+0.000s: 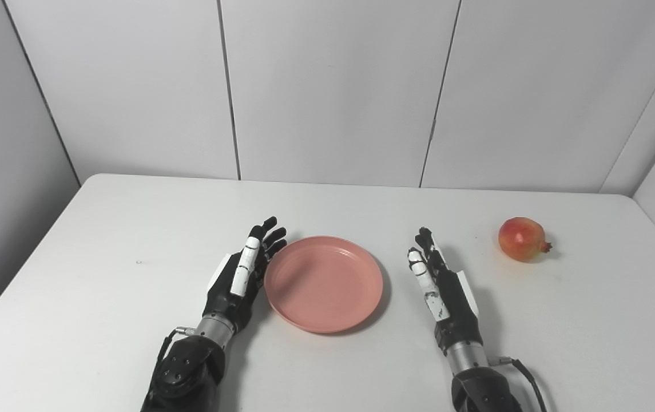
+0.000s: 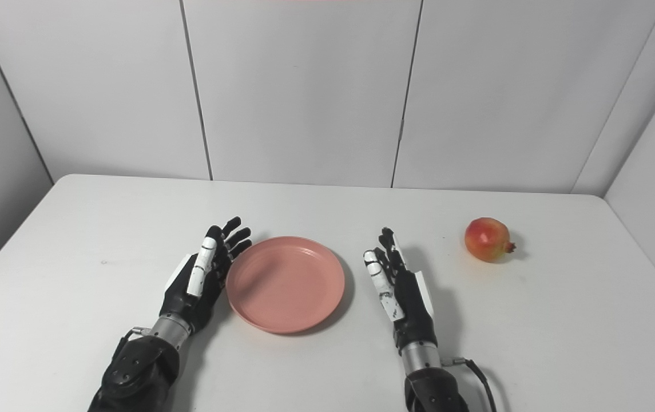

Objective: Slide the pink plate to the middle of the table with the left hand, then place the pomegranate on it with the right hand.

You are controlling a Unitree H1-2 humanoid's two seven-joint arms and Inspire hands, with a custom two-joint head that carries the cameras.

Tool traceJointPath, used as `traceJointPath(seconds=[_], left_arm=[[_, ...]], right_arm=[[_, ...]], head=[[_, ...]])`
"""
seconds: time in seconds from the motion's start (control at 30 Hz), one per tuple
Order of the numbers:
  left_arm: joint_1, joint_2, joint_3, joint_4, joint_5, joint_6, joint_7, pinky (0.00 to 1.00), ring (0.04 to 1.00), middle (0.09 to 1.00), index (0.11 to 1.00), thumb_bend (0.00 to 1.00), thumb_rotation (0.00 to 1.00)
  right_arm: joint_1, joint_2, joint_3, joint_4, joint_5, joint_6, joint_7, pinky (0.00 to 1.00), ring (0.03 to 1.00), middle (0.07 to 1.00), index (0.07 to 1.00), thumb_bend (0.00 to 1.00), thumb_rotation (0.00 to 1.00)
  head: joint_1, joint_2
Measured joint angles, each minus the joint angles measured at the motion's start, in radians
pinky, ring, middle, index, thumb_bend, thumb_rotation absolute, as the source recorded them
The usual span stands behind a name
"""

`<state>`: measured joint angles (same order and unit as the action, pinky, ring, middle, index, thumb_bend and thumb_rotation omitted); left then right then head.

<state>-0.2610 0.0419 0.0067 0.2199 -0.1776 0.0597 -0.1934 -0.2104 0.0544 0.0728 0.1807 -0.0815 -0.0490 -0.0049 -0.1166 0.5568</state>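
Note:
A pink plate (image 1: 324, 283) lies flat near the middle of the white table (image 1: 104, 240); it holds nothing. My left hand (image 1: 242, 277) is open, fingers straight, edge-on against the plate's left rim. My right hand (image 1: 440, 289) is open and empty, standing apart to the right of the plate. A red-yellow pomegranate (image 1: 521, 238) rests on the table at the far right, well beyond my right hand. The plate (image 2: 285, 284), the pomegranate (image 2: 485, 239) and both hands also show in the right eye view.
Grey panel walls (image 1: 327, 86) close in the table at the back and on both sides. The table's back edge runs close behind the pomegranate.

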Motion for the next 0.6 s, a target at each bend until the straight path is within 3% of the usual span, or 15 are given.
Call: traceJointPath(seconds=[0.6], left_arm=[[0.008, 0.004, 0.009, 0.0, -0.039, -0.007, -0.023, 0.86, 0.891, 0.891, 0.869, 0.59, 0.91]], right_arm=[[-0.01, 0.01, 0.001, 0.016, -0.025, 0.002, -0.012, 0.94, 0.941, 0.967, 0.972, 0.46, 0.9]], head=[[-0.037, 0.008]])
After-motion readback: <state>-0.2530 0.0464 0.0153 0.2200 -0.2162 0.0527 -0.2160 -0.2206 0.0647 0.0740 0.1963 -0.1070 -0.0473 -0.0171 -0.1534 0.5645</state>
